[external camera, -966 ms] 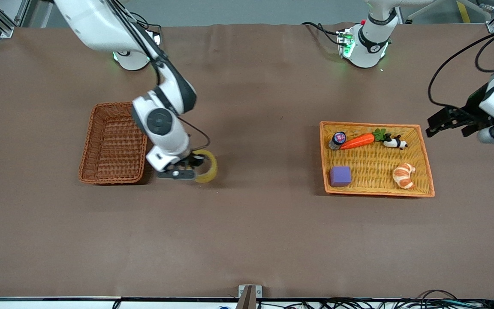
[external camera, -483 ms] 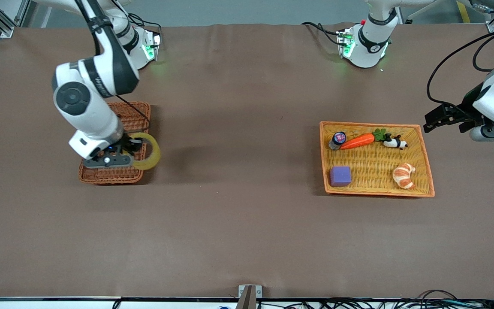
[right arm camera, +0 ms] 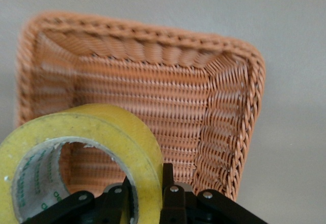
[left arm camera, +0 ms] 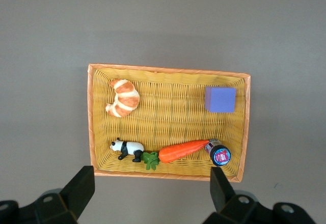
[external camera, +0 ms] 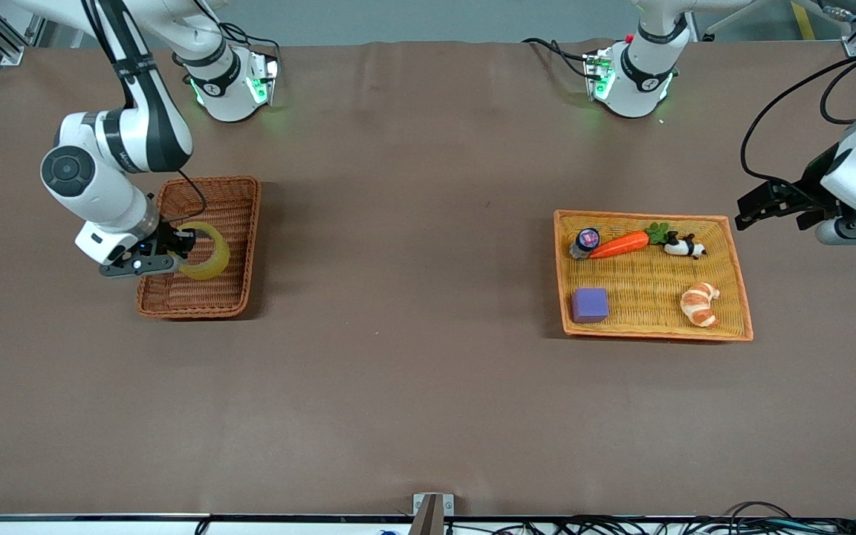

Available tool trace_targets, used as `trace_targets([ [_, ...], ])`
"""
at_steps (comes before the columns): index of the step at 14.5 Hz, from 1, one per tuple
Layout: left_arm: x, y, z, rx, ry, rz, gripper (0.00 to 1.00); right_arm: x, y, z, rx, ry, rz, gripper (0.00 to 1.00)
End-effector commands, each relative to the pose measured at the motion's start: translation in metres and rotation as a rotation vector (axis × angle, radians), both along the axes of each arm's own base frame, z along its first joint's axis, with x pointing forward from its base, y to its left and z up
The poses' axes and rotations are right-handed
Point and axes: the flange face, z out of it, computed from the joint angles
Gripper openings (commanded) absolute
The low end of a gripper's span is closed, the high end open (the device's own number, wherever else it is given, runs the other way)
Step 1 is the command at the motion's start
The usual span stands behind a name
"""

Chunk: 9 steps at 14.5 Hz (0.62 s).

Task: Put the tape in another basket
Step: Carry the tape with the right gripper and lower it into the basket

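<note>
My right gripper (external camera: 179, 249) is shut on the yellowish tape (external camera: 206, 253), one finger inside the ring and one outside, and holds it in the air over the dark reddish-brown wicker basket (external camera: 244, 223). In the right wrist view the tape (right arm camera: 102, 137) fills the foreground with the basket (right arm camera: 224, 112) below it and the gripper (right arm camera: 147, 193) clamped on its wall. My left gripper (external camera: 773, 206) is open and empty in the air beside the yellow-orange tray (external camera: 740, 282); in the left wrist view its fingers (left arm camera: 81, 188) frame that tray (left arm camera: 168, 70).
The tray holds a purple cube (external camera: 590, 305), a croissant (external camera: 699, 303), a carrot (external camera: 621, 243), a toy panda (external camera: 685, 246) and a small bottle (external camera: 585, 241). The brown table (external camera: 413, 357) spreads between basket and tray.
My right gripper carried the tape from over the bare table beside the basket to over the basket's inside. My left gripper shifted only slightly.
</note>
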Motion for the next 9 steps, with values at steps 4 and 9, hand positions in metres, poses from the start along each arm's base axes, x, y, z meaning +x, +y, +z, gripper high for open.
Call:
trace_targets([
  [4, 0.002, 0.004, 0.006, 0.027, -0.017, 0.0, 1.0, -0.031, -0.015, -0.028, 0.012, -0.031, 0.009, 0.1],
  [9, 0.004, 0.003, 0.013, 0.029, -0.026, -0.005, 1.0, -0.03, -0.027, -0.046, 0.004, -0.022, 0.022, 0.38],
])
